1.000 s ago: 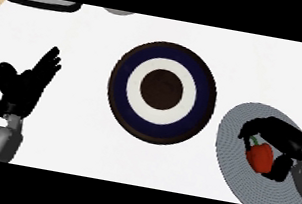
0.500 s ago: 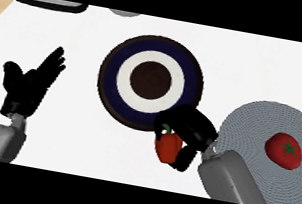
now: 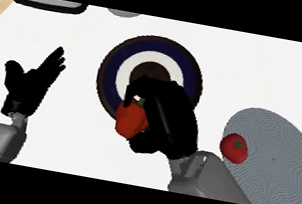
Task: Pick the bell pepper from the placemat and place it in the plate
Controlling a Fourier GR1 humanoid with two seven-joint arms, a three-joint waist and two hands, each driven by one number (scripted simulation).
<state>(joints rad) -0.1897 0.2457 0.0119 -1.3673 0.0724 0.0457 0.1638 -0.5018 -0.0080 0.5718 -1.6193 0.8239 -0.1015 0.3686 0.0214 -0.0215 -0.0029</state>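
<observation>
The white surface (image 3: 265, 68) fills nearly the whole frame, with a strip of wood showing at the far upper left and upper right corners. On it at the lower right lies the round grey placemat (image 3: 279, 157), its right side cut by the frame edge. Just left of centre sits the plate (image 3: 120, 63), a dark rim around blue, white and dark brown rings, looking taller than wide from this angle.

The right hand (image 3: 169, 122) comes up from the bottom edge on its grey forearm and covers the lower right part of the plate. Its black fingers are curled round the bell pepper (image 3: 130, 121), a red-orange one with a bit of green stem at the top. The pepper sits at the left side of the hand, over the plate's lower edge; whether it touches the plate I can't tell.

The left hand (image 3: 30, 82) shows at the left of the frame, well apart from the plate, fingers straight and spread, pointing up and to the right, holding nothing.

A small red tomato (image 3: 234, 146) lies on the left part of the placemat, just beside the right forearm.

At the top edge, upper left, there is a grey tray (image 3: 48, 3), and next to it part of a small grey round thing (image 3: 125, 13), too cropped to identify.
</observation>
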